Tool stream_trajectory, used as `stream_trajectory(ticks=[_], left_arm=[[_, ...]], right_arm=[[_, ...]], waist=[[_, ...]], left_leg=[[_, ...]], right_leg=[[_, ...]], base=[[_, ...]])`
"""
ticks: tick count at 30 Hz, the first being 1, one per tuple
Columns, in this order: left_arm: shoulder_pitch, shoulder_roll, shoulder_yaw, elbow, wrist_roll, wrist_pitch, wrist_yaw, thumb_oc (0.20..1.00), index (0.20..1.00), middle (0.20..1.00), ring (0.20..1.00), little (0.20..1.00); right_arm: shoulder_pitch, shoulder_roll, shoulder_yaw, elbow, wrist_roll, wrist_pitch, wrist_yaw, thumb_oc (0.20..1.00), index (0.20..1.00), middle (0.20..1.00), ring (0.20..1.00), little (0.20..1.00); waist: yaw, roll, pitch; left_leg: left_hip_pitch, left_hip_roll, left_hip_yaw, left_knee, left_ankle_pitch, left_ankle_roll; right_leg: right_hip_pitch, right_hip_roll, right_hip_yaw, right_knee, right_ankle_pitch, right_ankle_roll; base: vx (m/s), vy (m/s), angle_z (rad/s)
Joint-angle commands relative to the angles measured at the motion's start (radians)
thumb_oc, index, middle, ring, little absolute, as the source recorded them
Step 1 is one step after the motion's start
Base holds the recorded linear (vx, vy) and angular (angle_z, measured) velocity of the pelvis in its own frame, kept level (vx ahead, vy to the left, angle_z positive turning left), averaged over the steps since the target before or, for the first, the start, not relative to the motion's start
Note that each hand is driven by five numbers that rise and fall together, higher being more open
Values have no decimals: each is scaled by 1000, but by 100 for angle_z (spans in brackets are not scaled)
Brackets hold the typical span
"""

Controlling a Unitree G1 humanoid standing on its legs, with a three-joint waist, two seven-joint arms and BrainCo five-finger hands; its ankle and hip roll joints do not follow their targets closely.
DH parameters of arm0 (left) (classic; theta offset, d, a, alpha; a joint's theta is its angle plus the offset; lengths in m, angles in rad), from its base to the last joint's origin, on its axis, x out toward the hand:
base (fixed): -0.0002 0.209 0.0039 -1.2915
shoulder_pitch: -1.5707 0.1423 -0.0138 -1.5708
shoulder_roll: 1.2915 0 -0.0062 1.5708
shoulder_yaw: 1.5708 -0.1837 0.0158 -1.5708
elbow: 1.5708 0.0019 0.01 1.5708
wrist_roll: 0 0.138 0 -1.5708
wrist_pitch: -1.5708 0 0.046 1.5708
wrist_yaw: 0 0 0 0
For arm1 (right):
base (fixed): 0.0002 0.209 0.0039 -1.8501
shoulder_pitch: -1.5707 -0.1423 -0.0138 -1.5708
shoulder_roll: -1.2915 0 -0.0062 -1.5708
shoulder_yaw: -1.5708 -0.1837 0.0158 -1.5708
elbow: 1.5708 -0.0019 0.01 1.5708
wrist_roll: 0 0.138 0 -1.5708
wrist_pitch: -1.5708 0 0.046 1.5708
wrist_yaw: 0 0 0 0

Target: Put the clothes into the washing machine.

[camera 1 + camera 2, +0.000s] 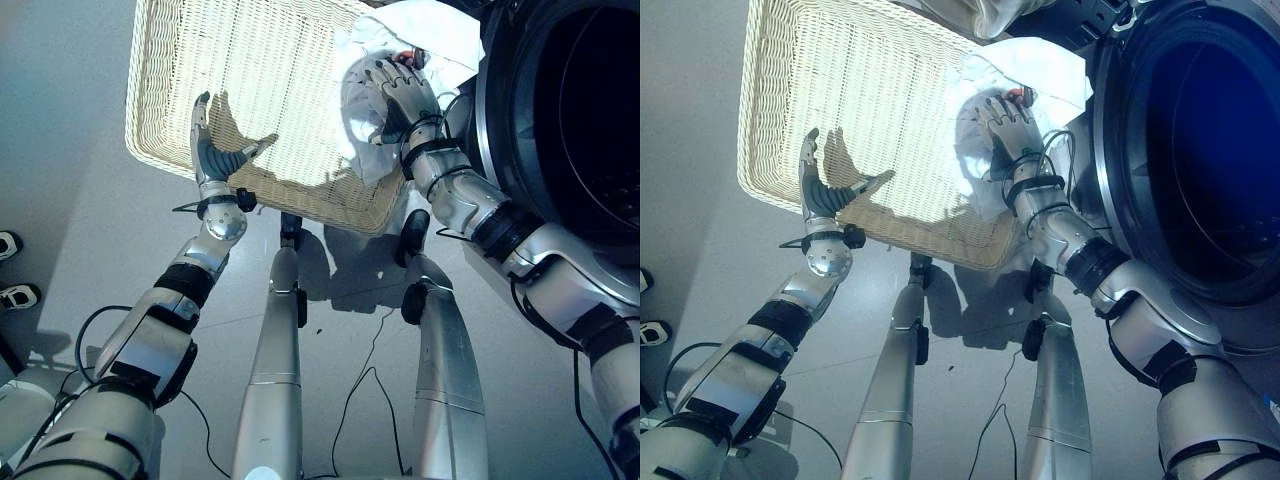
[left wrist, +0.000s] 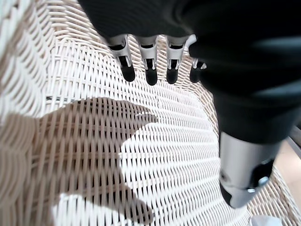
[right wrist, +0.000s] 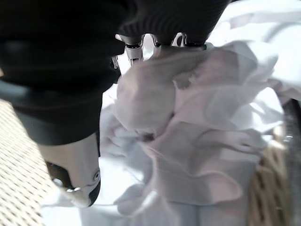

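A white cloth point(image 1: 432, 30) lies bunched in the corner of the wicker basket point(image 1: 280, 80) nearest the washing machine's dark round opening point(image 1: 590, 100). My right hand point(image 1: 400, 95) rests on top of it. In the right wrist view its fingers point(image 3: 134, 47) rest on the gathered white cloth point(image 3: 197, 141), not closed on it. My left hand point(image 1: 212, 150) hovers open over the basket's near rim, fingers point(image 2: 150, 70) straight above the bare weave point(image 2: 117, 155), holding nothing.
The washing machine point(image 1: 1210, 150) stands at the right with its door open, close beside the basket point(image 1: 840, 100). A person's shoes point(image 1: 12, 270) show at the far left on the grey floor.
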Motion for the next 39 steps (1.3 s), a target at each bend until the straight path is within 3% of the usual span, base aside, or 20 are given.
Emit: stream_trajectory(ticks=[1,3,7,18,26,27,28,29,39], left_arm=[[-29,-9,26,0,-4,-13,5,1000,1000,1000,1000,1000],[-33,-6,22,3,-6,-14,7,1000,1000,1000,1000,1000],[-33,-6,20,3,-8,-17,7,1000,1000,1000,1000,1000],[-50,-46,-2,24,-11,-49,31,1000,1000,1000,1000,1000],[-61,-74,-10,18,-2,-71,60,1000,1000,1000,1000,1000],[-69,-76,-13,15,-2,-77,68,1000,1000,1000,1000,1000],[-69,-76,-13,15,-2,-77,68,1000,1000,1000,1000,1000],[-71,-78,-15,12,-6,-79,72,1000,1000,1000,1000,1000],[-56,-82,-11,-13,-8,-95,98,1000,1000,1000,1000,1000]], right_arm=[[1,-5,35,47,-35,107,89,1000,1000,1000,1000,1000],[-3,-3,33,78,-83,143,124,1000,1000,1000,1000,1000],[1,-6,35,104,-150,150,149,1000,1000,1000,1000,1000],[-15,41,46,299,-309,86,27,1000,1000,1000,1000,1000],[-12,60,50,391,-376,39,7,1000,1000,1000,1000,1000],[-15,63,54,404,-380,27,1,304,304,304,304,304],[-15,63,54,404,-380,27,1,304,304,304,304,304],[-12,68,55,416,-385,18,-6,200,200,200,200,200],[10,64,48,432,-360,-34,-81,200,200,200,200,200]], waist=[[-5,32,-18],[-6,32,-18],[-6,33,-18],[-2,55,-18],[1,68,-18],[1,71,-18],[1,71,-18],[1,73,-18],[3,84,-18]], left_leg=[[-22,-110,53,81,-53,108],[-22,-108,54,80,-52,109],[-22,-108,55,80,-51,110],[-27,-116,51,71,-44,112],[-37,-121,57,72,-36,117],[-49,-122,55,71,-28,118],[-49,-122,55,71,-28,118],[-50,-125,53,70,-27,120],[-54,-128,54,64,-22,124]], right_leg=[[68,60,-85,-137,102,66],[68,61,-85,-138,105,66],[67,62,-83,-137,108,68],[61,60,-79,-163,129,72],[53,59,-75,-166,135,71],[43,58,-77,-168,142,70],[43,58,-77,-168,142,70],[41,59,-75,-168,143,69],[34,55,-75,-178,153,71]], base=[[0,0,0],[0,0,0],[8,-2,4],[1,11,1],[4,27,0],[0,0,0],[0,0,0],[0,0,0],[0,0,0]])
